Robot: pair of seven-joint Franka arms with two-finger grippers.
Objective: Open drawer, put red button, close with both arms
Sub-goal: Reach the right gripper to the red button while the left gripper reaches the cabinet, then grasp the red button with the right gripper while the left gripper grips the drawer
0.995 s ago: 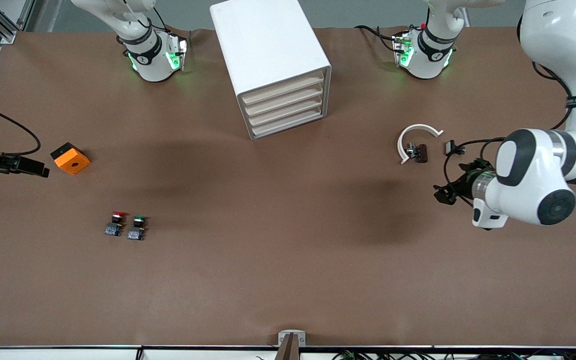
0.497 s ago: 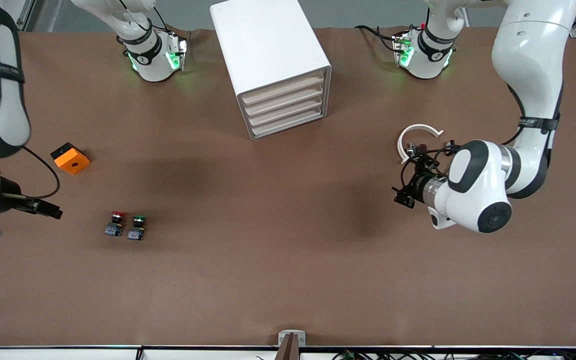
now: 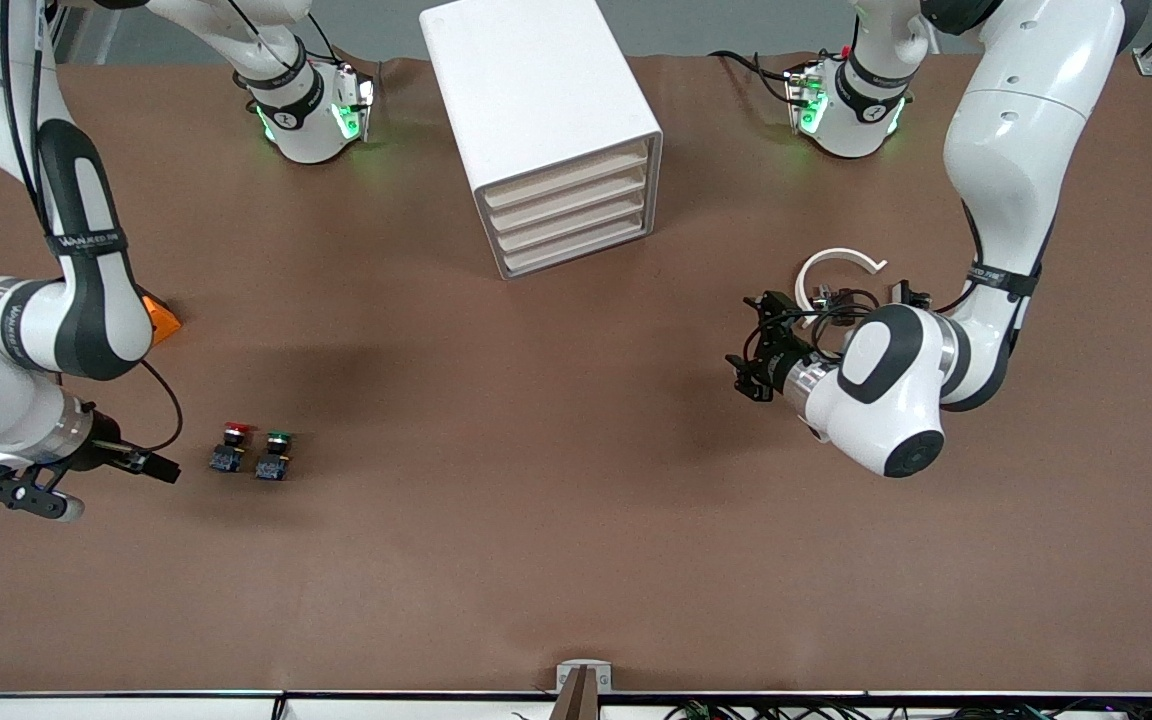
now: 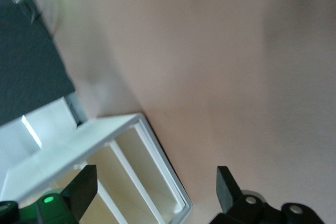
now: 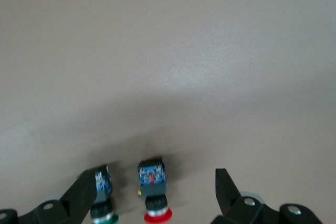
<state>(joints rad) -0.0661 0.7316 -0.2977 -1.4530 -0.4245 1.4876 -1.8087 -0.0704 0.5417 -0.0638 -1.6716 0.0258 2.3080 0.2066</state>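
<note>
Front view: I see red button [image 3: 234, 433] touching nothing, green button [image 3: 278, 439] just beside it.
Right gripper [image 3: 161, 467]: open, empty, near both.
Left gripper [image 3: 748, 365]: open, empty, facing drawer cabinet [image 3: 546, 130].

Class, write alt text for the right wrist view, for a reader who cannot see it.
The open right gripper hangs over the brown table, its two black fingers spread wide. Between them stand two small switches side by side, the red button and the green button, neither touched.

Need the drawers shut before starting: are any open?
All shut: the four drawer fronts sit flush in the white cabinet.
</note>
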